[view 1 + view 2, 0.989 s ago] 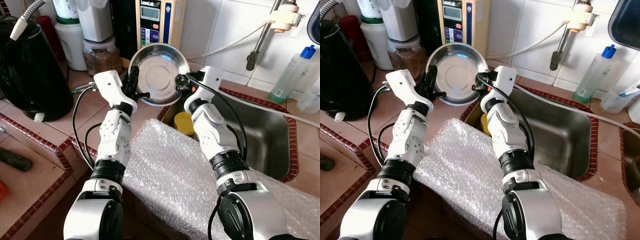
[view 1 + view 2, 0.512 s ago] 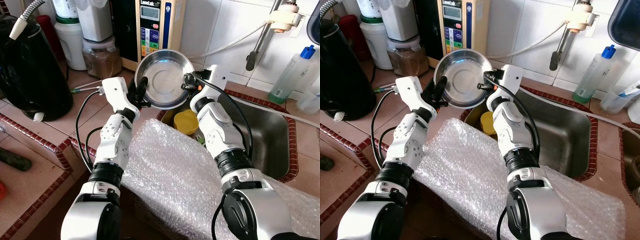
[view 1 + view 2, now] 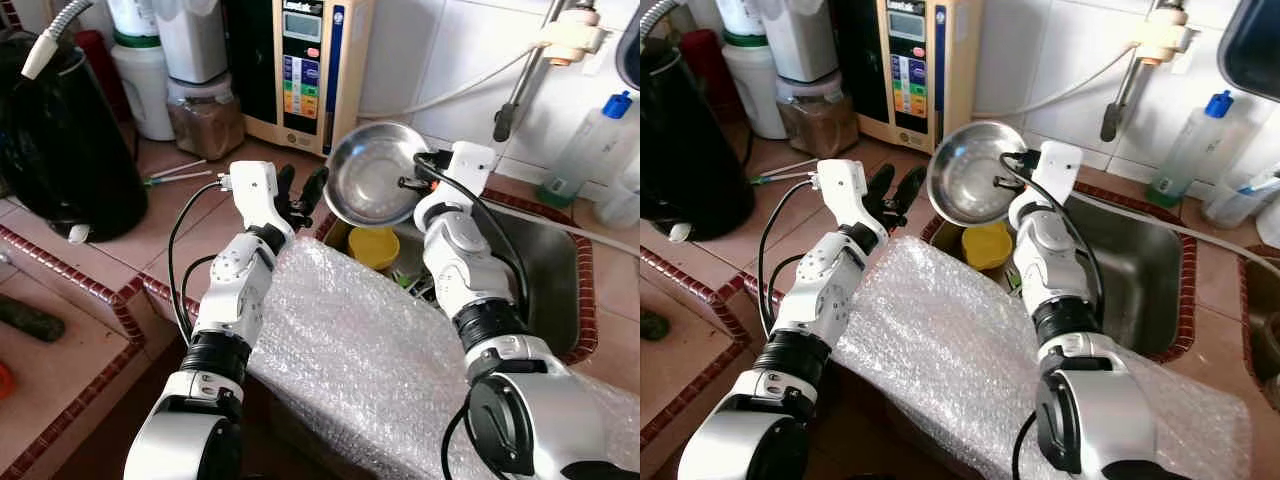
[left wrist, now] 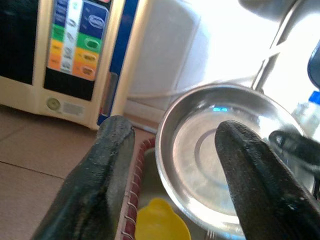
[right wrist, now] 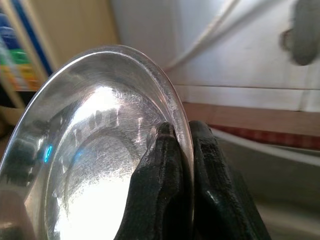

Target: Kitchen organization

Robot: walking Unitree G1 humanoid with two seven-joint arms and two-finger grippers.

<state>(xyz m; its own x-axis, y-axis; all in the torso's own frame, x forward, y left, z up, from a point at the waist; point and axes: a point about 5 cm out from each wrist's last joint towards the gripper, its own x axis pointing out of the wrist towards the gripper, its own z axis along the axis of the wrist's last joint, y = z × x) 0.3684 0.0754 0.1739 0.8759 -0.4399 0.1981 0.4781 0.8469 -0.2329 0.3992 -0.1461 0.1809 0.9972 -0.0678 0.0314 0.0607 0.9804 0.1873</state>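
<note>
A round steel bowl (image 3: 372, 186) hangs tilted over the left end of the sink (image 3: 545, 290), its hollow side facing me. My right gripper (image 3: 412, 184) is shut on the bowl's right rim (image 5: 175, 107), one finger on each side. To the bowl's left, my left gripper (image 3: 299, 195) stands open and apart from it, its fingers (image 4: 107, 165) spread with nothing between them. A yellow cup (image 3: 374, 246) lies in the sink below the bowl.
Bubble wrap (image 3: 370, 360) covers the counter edge in front of me. A black kettle (image 3: 60, 140) stands at the left, jars (image 3: 203, 100) and a beige appliance (image 3: 305, 60) at the back, and a soap bottle (image 3: 580, 150) right of the tap hose (image 3: 520, 90).
The left gripper let go of the bowl's left rim and opened. The right gripper carried the bowl rightward toward the sink, holding it alone.
</note>
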